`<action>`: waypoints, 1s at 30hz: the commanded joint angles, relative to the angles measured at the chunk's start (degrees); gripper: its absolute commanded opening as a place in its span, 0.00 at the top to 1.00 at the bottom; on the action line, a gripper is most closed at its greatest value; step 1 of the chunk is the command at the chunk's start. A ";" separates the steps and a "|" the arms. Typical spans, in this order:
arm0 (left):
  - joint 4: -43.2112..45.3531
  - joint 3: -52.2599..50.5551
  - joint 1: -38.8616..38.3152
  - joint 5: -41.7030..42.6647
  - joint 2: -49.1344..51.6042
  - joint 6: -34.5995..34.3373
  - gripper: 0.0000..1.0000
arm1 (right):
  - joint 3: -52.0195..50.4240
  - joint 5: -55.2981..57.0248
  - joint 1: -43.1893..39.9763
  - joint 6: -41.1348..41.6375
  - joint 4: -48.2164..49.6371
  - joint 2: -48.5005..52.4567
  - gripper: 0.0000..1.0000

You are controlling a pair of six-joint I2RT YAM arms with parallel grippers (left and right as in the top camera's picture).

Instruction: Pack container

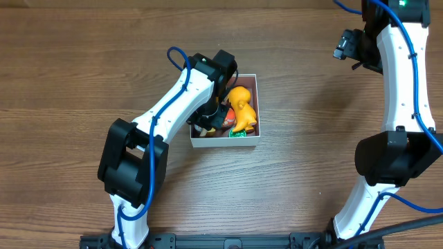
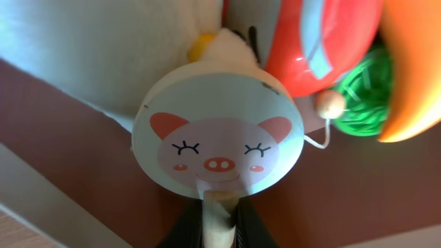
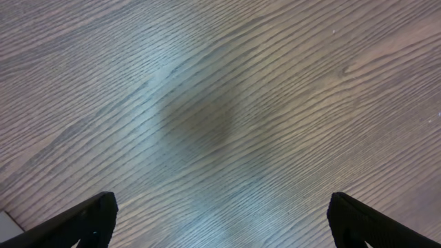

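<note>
Left gripper (image 2: 219,222) is sitting inside the shallow white-walled square container (image 1: 225,144), clamping the stick of a round pig-faced rattle (image 2: 217,138) (right gripper (image 3: 220,210) is gaping wide, well away).

Drum (image 2: 217,134) sits among toys (image 1: 241,107) inside the container (image 1: 225,143).

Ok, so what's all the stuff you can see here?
box: one, white walls, brownish floor, middle of the table
orange toy: one, orange, in the box, right side
pig toy: one, pale round face with pink ears, on a stick, in the box
red toy: one, red, beside the pig toy
green ball: one, green, under the orange toy
soft toy: one, white, behind the pig toy
table: one, brown wood
left gripper: black, shut on the pig toy's stick
right gripper: black, open, over bare table
</note>
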 commanded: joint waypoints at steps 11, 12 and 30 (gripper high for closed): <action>-2.67 2.62 0.35 -1.07 0.22 0.59 0.37 | 1.25 0.63 -0.11 0.09 0.15 -0.39 0.00; -2.95 3.87 0.57 -1.16 0.22 0.59 0.35 | 1.25 0.63 -0.11 0.09 0.15 -0.39 0.00; -5.31 25.03 8.79 -8.31 0.22 -14.29 0.56 | 1.25 0.63 -0.11 0.09 0.13 -0.39 0.00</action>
